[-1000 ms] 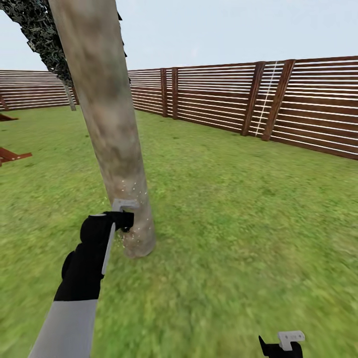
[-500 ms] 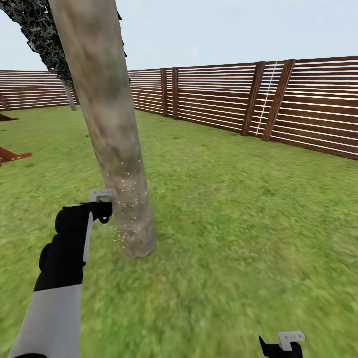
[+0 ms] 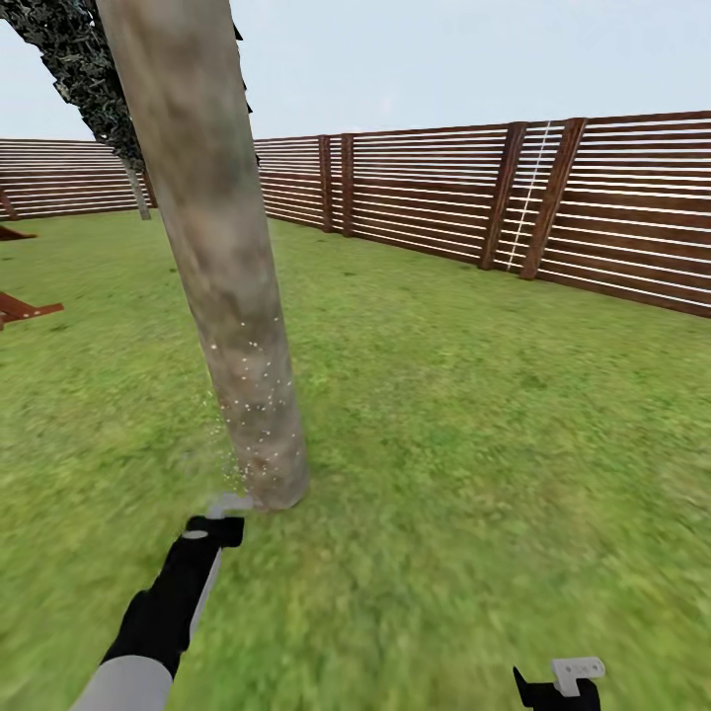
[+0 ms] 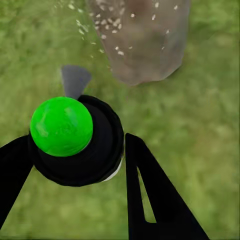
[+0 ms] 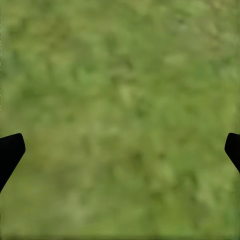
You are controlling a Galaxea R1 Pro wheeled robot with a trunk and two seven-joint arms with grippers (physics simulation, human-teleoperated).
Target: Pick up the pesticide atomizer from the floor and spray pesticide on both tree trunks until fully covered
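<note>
The atomizer (image 4: 61, 126), a black body with a bright green ball top and a grey nozzle, sits between the black fingers (image 4: 150, 190) of my left gripper (image 4: 75, 155), which is shut on it. In the head view that gripper (image 3: 215, 531) is low, just left of the base of the near tree trunk (image 3: 222, 257), nozzle toward the bark. White pesticide specks (image 3: 249, 380) dot the trunk's lower part and drift beside it. A second tree's thin trunk (image 3: 139, 193) stands far back left. My right gripper (image 3: 559, 685) hangs open over the grass (image 5: 120, 100).
A brown slat fence (image 3: 513, 197) runs along the back and right of the lawn (image 3: 474, 415). Red-brown wooden pieces (image 3: 22, 308) lie at the far left. Dark foliage (image 3: 79, 69) hangs at the top left.
My left arm has swung left, then dropped with the atomizer from mid-trunk height to near the trunk's base. More white specks show higher on the bark. The right gripper has not moved.
</note>
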